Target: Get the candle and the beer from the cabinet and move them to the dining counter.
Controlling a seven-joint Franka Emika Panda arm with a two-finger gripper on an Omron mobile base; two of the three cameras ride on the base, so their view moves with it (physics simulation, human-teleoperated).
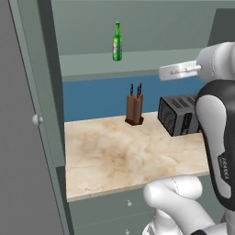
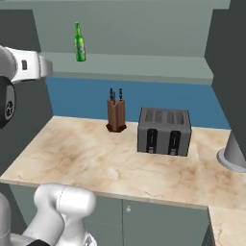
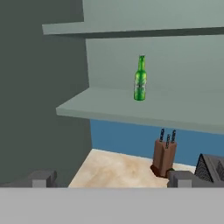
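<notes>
Beer (image 3: 140, 81) upright near cabinet (image 3: 131, 109) shelf edge; tool (image 3: 111, 178) wide, apart.

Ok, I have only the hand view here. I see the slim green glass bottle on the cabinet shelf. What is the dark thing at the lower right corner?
Observer: A boxy dark grey toaster, standing on the beige marble worktop to the right of the brown wooden knife block.
Operator: Is something further right of it?
Observer: Yes, a round grey base at the worktop's right edge; I cannot tell what it is.
Operator: And left of the cabinet?
Observer: Its grey-green door stands open, with a small round knob.
</notes>
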